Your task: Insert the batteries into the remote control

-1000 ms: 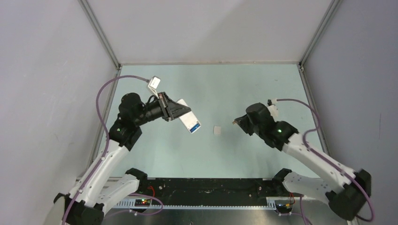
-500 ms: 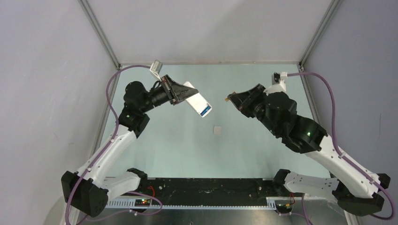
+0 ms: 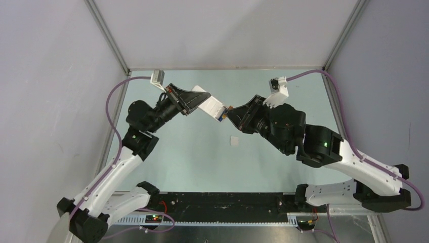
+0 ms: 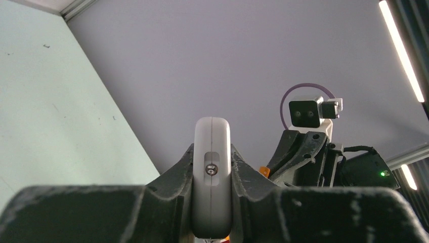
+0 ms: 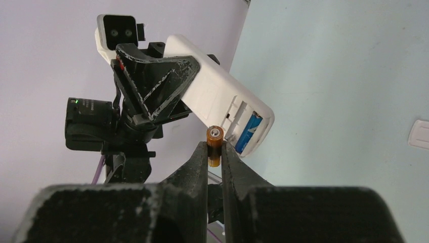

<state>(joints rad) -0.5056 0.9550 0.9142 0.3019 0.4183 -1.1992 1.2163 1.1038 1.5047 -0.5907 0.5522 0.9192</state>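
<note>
Matte pale-green worktop (image 3: 192, 157) below both raised arms. Left tool (image 4: 212, 174), clenched on the smooth white rectangular remote control (image 5: 217, 93), holds it tilted, compartment open; the blue battery (image 5: 249, 132) is seated inside. Right tool (image 5: 215, 152) pinches the cylindrical orange battery (image 5: 214, 146) upright, just beside that compartment.

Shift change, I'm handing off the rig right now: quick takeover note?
Left gripper: shut on the remote control, held in the air, battery bay open.
Right gripper: shut on the orange battery, held close by the bay's opening.
Done: blue battery sits in the bay.
Left: seat the orange battery beside it.
A small white piece, possibly the cover, lies on the table.
</note>
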